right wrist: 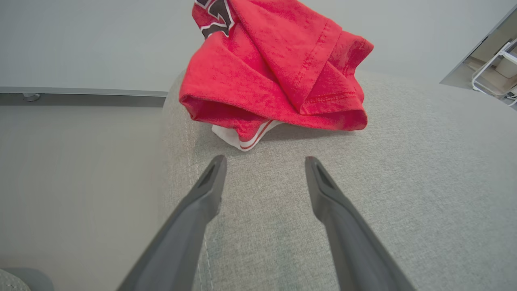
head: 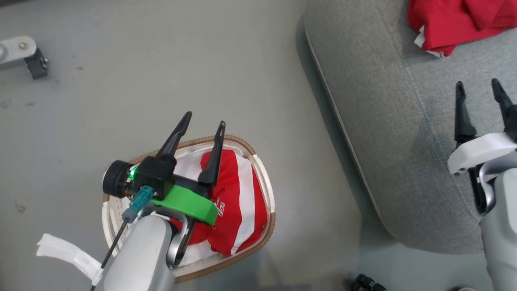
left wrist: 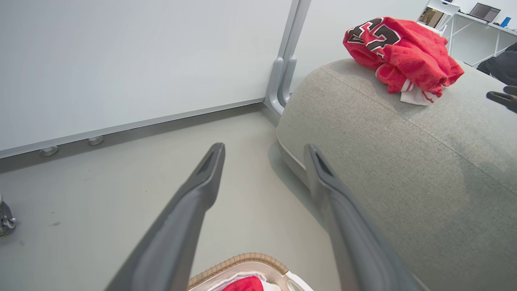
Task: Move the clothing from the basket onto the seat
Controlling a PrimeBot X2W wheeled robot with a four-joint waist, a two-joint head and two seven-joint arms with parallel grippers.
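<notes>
Head view: left jaws apart, above the striped garment [head: 238, 202] in the basket [head: 271, 226]; right jaws apart, empty, over the seat [head: 383, 141], with the numbered garment [head: 456, 20] beyond their tips. Left wrist view: basket beneath the jaws; we should tip down and pinch a fold, not the basket. Right wrist view: numbered garment ahead of the tips. We count two garments, one basket, one seat.

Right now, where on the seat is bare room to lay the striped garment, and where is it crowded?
The seat is bare in the wide grey stretch between its floor-side edge and the open right gripper, short of the red numbered garment. That garment's corner is taken. The basket is crowded with the striped garment, under the left gripper.
</notes>
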